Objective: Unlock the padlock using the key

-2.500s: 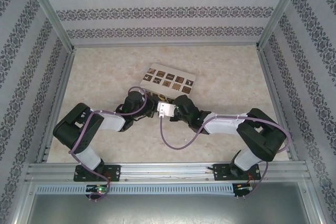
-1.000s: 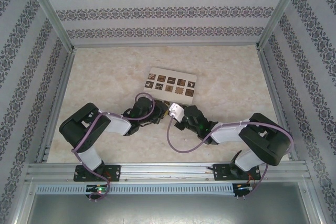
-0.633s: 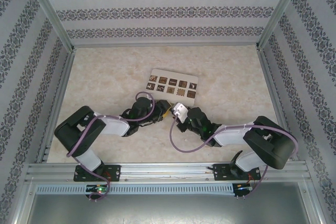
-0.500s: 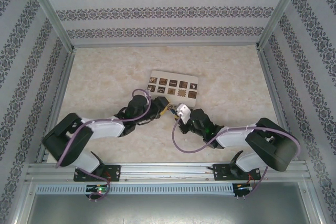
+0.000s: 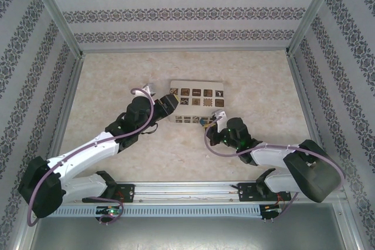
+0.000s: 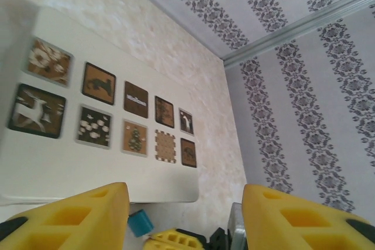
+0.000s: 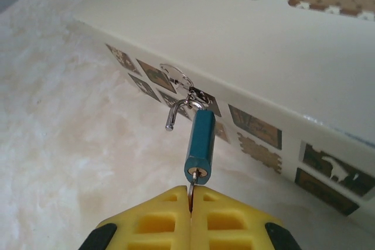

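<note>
While right gripper (image 7: 191,198) pinches key (image 7: 191,188) seated in padlock (image 7: 199,144) hanging off box (image 7: 263,33) near side, shackle (image 7: 174,112) looks popped free. Left gripper (image 6: 184,203) spread wide, holding nothing, by box left end. Risk imo: yanking back drags padlock, box slides, key slips out.

Marbled cream table (image 5: 117,80) walled by floral-striped panels (image 5: 187,13) and aluminium posts (image 5: 54,13).

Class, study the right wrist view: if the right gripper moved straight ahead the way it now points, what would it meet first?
The right gripper, shut on the key, would first meet the padlock, whose blue body hangs just ahead of it. Behind that stands the side wall of the box, though depth is hard to judge.
</note>
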Robot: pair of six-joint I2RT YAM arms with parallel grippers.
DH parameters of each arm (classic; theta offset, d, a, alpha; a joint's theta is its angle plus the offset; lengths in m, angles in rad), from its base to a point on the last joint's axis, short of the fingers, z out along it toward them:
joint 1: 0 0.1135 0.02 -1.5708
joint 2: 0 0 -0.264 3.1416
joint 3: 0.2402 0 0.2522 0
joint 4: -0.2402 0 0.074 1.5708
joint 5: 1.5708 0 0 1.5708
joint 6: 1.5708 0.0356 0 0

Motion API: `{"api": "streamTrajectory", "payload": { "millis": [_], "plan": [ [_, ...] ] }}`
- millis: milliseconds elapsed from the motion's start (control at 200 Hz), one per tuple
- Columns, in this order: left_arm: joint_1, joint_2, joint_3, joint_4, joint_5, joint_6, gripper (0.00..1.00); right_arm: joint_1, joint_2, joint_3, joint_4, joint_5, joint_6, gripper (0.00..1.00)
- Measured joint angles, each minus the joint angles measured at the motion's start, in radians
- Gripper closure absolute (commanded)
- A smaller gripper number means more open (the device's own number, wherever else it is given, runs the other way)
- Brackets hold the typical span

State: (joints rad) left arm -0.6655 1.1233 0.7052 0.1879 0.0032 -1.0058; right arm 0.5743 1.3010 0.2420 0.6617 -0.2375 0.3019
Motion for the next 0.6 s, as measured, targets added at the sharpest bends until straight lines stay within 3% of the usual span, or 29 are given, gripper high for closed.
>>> {"api": "streamTrajectory", "payload": {
  "millis": [275,600],
  "plan": [
    [0.0,-0.026,0.0,-0.058,-0.104,0.091,0.39,-0.092,0.046,0.0,0.016,-0.148,0.209,1.0],
    [0.0,-0.053,0.004,-0.079,-0.187,0.155,0.34,-0.108,0.154,0.007,0.058,-0.199,0.372,1.0]
  ]
}}
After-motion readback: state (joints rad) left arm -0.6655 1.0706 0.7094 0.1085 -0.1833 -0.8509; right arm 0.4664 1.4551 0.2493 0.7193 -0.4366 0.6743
